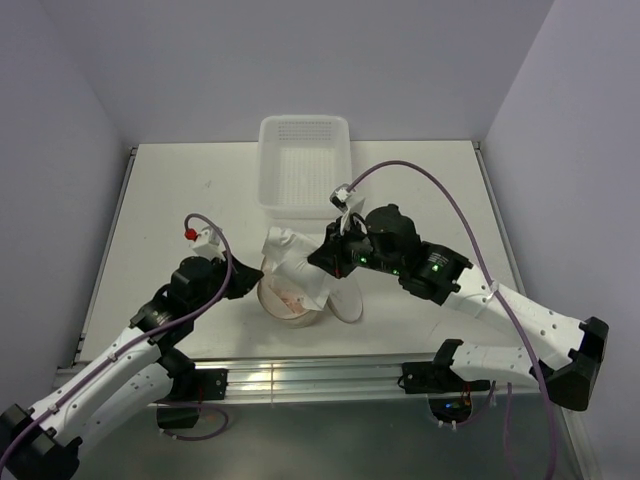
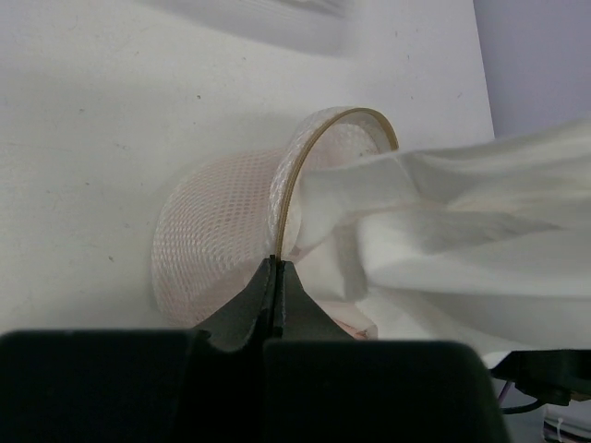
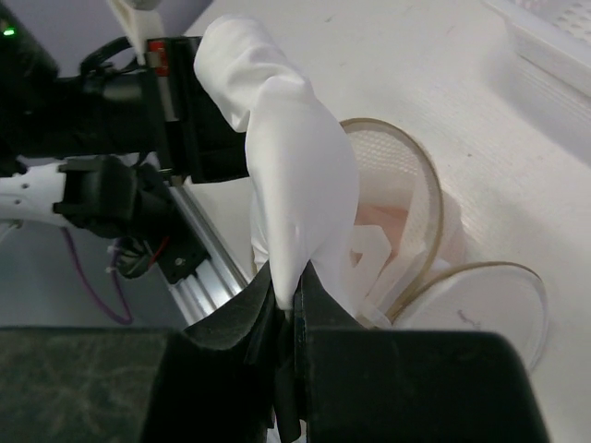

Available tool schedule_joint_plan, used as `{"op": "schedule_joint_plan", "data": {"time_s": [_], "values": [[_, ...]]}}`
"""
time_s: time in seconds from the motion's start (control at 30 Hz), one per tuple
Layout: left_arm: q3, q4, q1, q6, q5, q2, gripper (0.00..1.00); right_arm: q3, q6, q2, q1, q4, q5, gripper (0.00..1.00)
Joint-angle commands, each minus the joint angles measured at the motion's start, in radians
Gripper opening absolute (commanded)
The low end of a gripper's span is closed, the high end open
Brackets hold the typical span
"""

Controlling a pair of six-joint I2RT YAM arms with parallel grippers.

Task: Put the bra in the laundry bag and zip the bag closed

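The bra hangs at the laundry bag mouth.

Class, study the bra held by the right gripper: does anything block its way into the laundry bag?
Nothing visible does. The left gripper pinches the rim of the laundry bag, holding the mouth open; the lid flap lies aside, and the bra in the right gripper hangs at the opening.
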Motion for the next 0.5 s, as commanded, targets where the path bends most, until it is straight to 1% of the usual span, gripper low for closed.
{"op": "schedule_joint_plan", "data": {"time_s": [0.0,0.07,0.2,0.23,0.3,0.33,0.37,0.43,0.47], "values": [[-0.015,0.056,-0.003,-0.013,-0.020,-0.021,0.00,0.027,0.001,0.031,0.034,-0.016,0.141,0.00],[-0.008,0.045,-0.001,-0.008,-0.026,-0.011,0.00,0.033,-0.004,0.055,0.049,-0.036,0.156,0.00],[-0.006,0.091,-0.001,-0.013,-0.002,0.012,0.00,0.032,-0.008,0.083,0.069,-0.043,0.164,0.00],[0.000,0.076,-0.001,-0.010,0.003,0.023,0.03,0.033,-0.007,0.087,0.071,-0.048,0.167,0.00],[0.011,0.051,-0.001,-0.002,0.003,0.043,0.13,0.035,-0.008,0.084,0.072,-0.049,0.167,0.00],[0.011,0.027,-0.001,-0.001,-0.004,0.043,0.28,0.035,-0.013,0.078,0.072,-0.054,0.198,0.00],[0.006,0.016,-0.001,-0.001,-0.009,0.028,0.34,0.033,-0.016,0.062,0.072,-0.053,0.213,0.00],[0.003,-0.007,-0.001,-0.001,-0.020,0.003,0.43,0.039,-0.021,0.052,0.072,-0.053,0.230,0.00],[-0.003,-0.030,-0.001,-0.004,-0.034,-0.022,0.44,0.046,-0.024,0.058,0.072,-0.059,0.227,0.00]]}}
